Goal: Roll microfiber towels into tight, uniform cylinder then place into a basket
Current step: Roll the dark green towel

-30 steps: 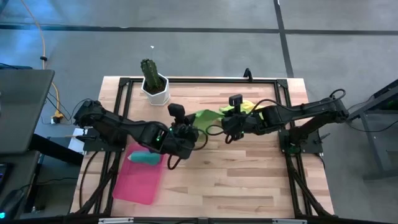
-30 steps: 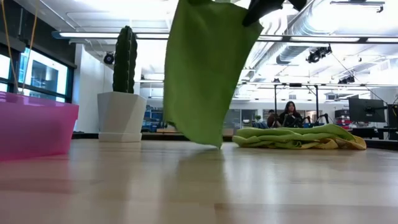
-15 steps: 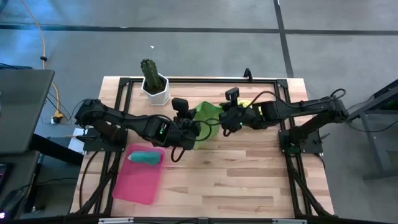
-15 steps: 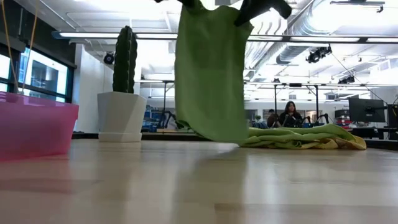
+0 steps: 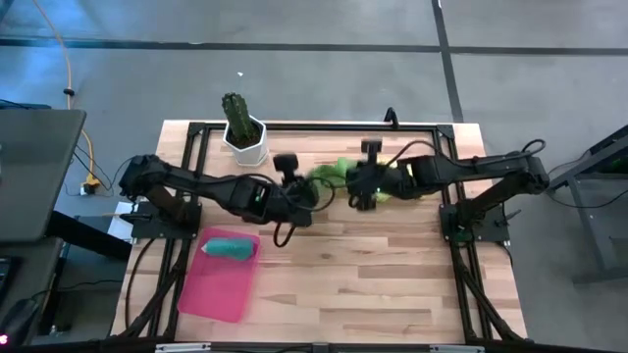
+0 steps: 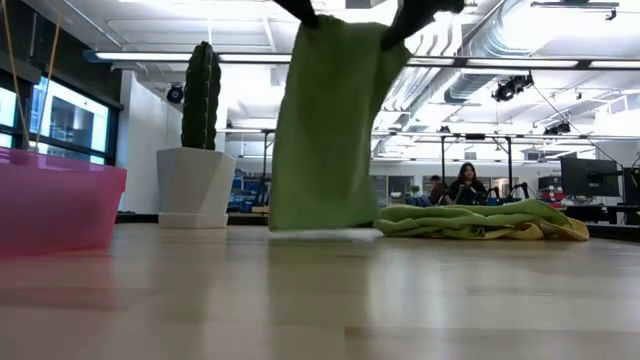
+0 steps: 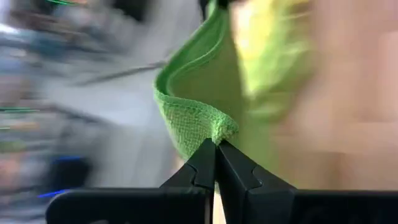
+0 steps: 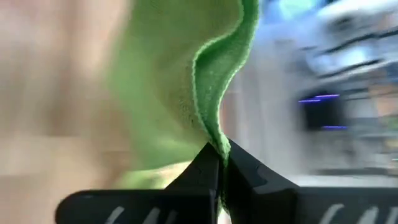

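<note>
Green microfiber towel [image 6: 325,130] hangs as a sheet between the two grippers, its lower edge touching the wooden table [image 5: 373,265]. The left gripper [image 7: 216,144] has its fingers pinched tight on one upper corner of this cloth, which bunches just beyond the fingertips. The right gripper [image 8: 220,149] is likewise clamped on the opposite upper corner, the towel's hem rising straight out from between its fingers. From above, both grippers sit close together near the table's far middle, the green towel [image 5: 329,175] between them. Just beyond the right gripper's fingers lies a heap of lime green and yellow towels [image 6: 480,220], flat on the table. Well apart from the left gripper's fingers, the pink basket [image 5: 218,284] holds a rolled teal towel [image 5: 228,248]. A white pot with a cactus [image 5: 242,132] stands near the far left edge.
</note>
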`<state>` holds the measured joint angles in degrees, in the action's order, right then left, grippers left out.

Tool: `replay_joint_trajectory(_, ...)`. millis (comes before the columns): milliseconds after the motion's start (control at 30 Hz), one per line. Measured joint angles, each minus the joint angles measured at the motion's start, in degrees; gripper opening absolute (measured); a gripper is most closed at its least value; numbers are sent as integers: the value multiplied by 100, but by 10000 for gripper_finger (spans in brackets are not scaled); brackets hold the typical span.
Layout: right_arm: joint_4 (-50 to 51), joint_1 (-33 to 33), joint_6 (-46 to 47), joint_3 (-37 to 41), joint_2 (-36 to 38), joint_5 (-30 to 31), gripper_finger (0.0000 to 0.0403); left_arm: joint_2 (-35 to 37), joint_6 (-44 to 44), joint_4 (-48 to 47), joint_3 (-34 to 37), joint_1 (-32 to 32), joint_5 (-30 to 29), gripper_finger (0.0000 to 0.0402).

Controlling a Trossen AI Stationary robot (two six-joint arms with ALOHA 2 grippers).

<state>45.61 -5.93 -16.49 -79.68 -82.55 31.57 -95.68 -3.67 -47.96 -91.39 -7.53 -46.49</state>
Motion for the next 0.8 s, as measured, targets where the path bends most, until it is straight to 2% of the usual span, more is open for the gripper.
replay_joint_trajectory(100,508,-240,1092,0,-190,-915,0,0,777,2,91,-201,1435,1)
replay_joint_trajectory(200,829,-558,1737,4,-530,-1203,0,-92,1187,174,340,-486,2030,1)
replay_joint_trajectory(367,777,-1095,1908,4,-1226,-1701,0,-343,1704,485,837,-1041,2051,1)
replay_joint_trajectory(533,412,-1532,1924,4,-1753,-1723,0,-660,2068,1149,1139,-1552,1921,1)
replay_joint_trajectory(800,-251,-2018,2465,4,-2435,-1727,0,-1182,2519,1825,1294,-2079,1687,1)
